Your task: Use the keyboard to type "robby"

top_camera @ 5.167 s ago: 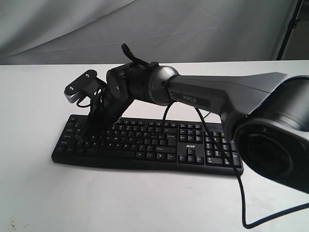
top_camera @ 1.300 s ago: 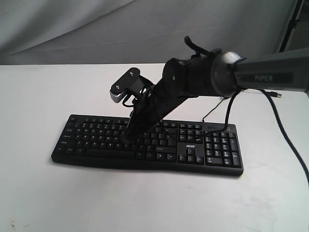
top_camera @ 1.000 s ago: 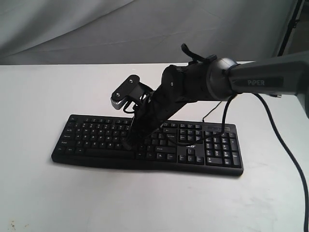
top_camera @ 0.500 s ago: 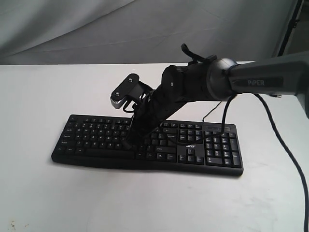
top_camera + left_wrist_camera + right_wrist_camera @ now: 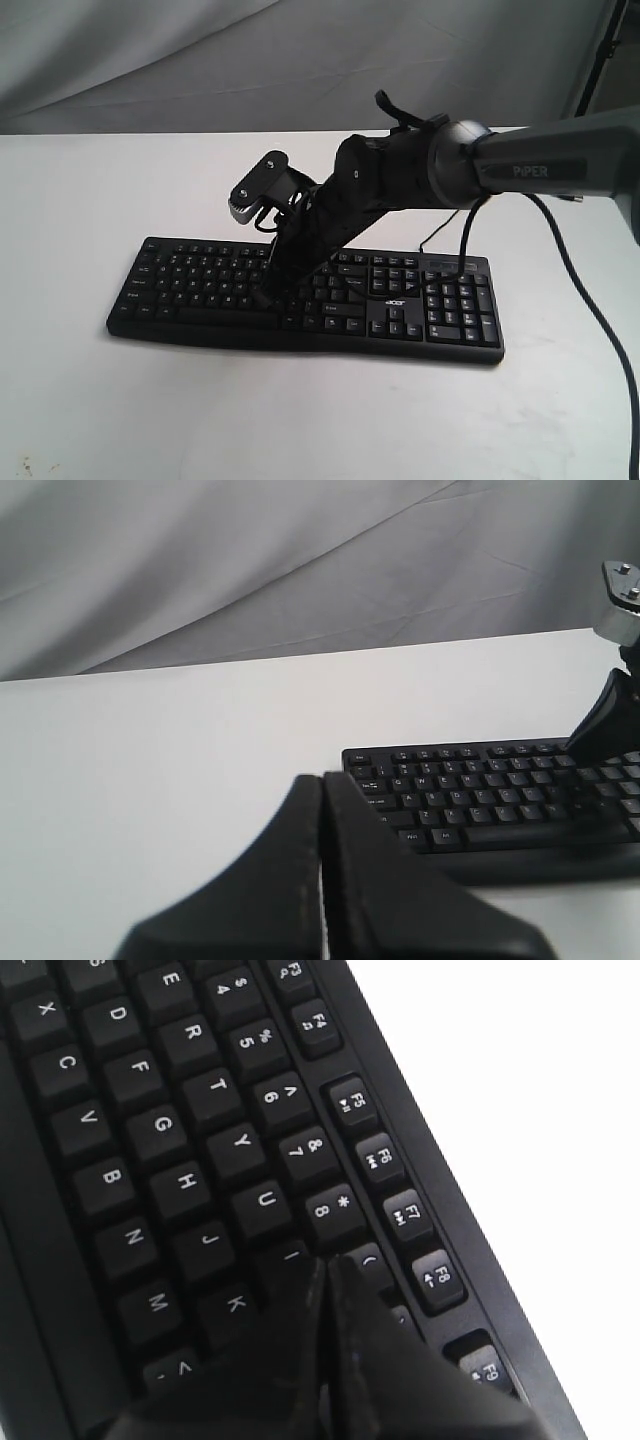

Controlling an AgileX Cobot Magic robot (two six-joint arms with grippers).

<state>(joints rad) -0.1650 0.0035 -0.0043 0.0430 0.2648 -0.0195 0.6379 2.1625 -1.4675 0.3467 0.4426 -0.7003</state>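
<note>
My right fingers [image 5: 300,1305] are pressed flat together, nothing between them, just a thin seam down the middle. The right gripper [image 5: 326,1268] is pointing down at the keyboard [image 5: 150,1110], its tip right where the I key [image 5: 291,1256], the 8 key [image 5: 334,1214] and the key with the open bracket [image 5: 368,1258] meet. The keys past that are hidden under me. I cannot tell whether the tip is touching a key or sitting just above it.

From the exterior view, the right gripper [image 5: 263,296] comes down at a slant onto the middle of the letter block, with the wrist camera [image 5: 258,190] riding above it. The right arm [image 5: 545,170] reaches in from the right, PIPER printed on its side, and a black cable [image 5: 592,292] hangs off it.

My left fingers [image 5: 290,860] are together as well, closed on nothing. The left gripper [image 5: 322,785] is over bare white table [image 5: 150,780], well apart from the keyboard [image 5: 470,795], facing its near end.

The keyboard [image 5: 200,280] lies flat across the middle of the white table [image 5: 300,420], number pad to the right, acer logo [image 5: 399,299] beside the arrow keys. Grey cloth [image 5: 200,60] hangs behind.
</note>
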